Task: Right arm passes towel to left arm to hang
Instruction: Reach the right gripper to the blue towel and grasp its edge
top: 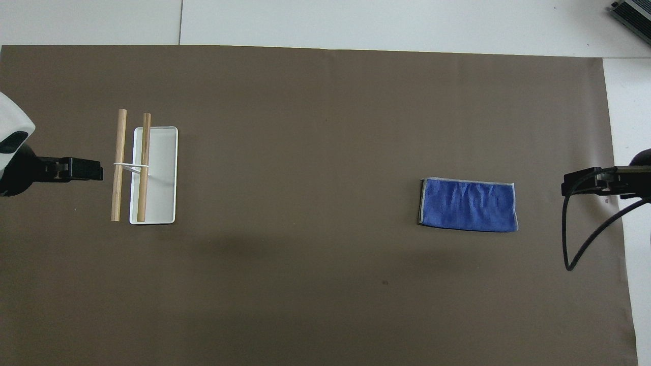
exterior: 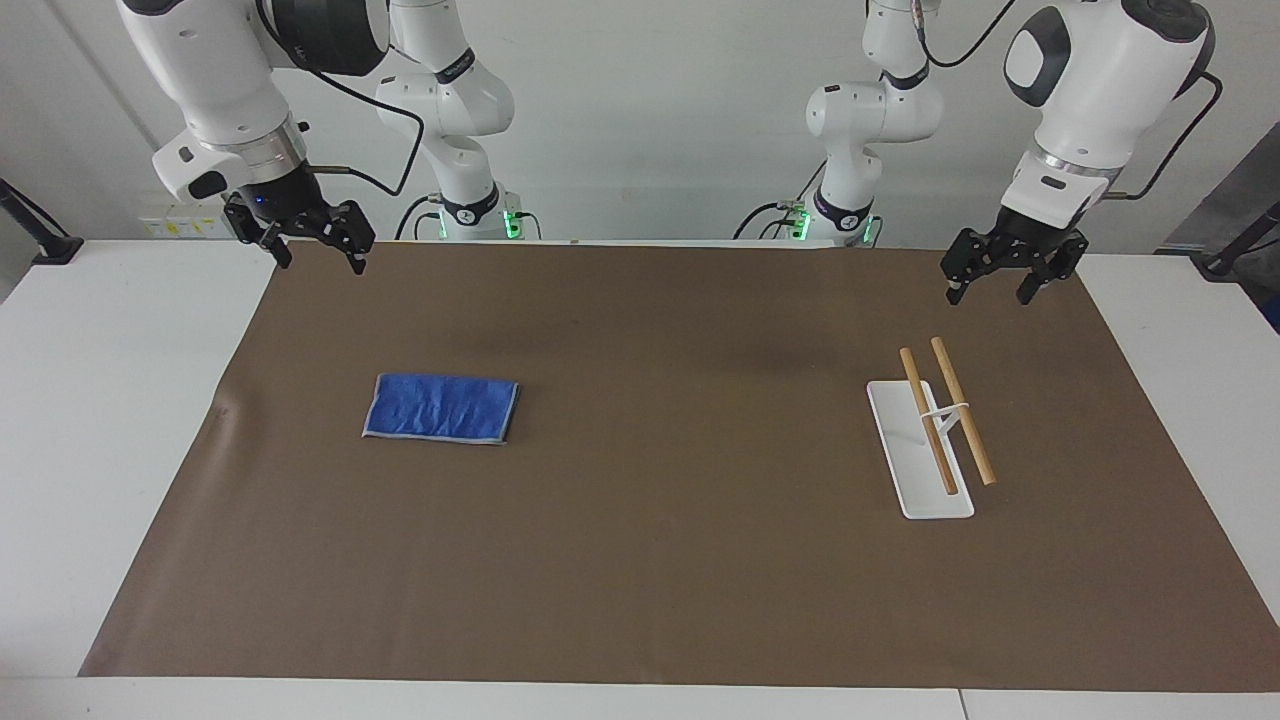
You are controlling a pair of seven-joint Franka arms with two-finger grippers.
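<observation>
Facing view shows the towel (exterior: 441, 408) lying flat and folded on the brown mat (exterior: 660, 560), toward the right arm's end of the table, well apart from the rack (exterior: 938, 420) with its two wooden bars on a white tray. The right gripper (exterior: 318, 255), fingers spread and holding nothing, hangs over the mat's edge, clear of the towel. The left gripper (exterior: 990, 283), also spread and holding nothing, waits over the mat's edge near the rack.

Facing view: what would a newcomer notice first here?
The bright blue towel lies flat on the brown mat toward the right arm's end. Toward the left arm's end stands a white tray carrying two wooden rods. Both end effectors hang open, holding nothing.
</observation>
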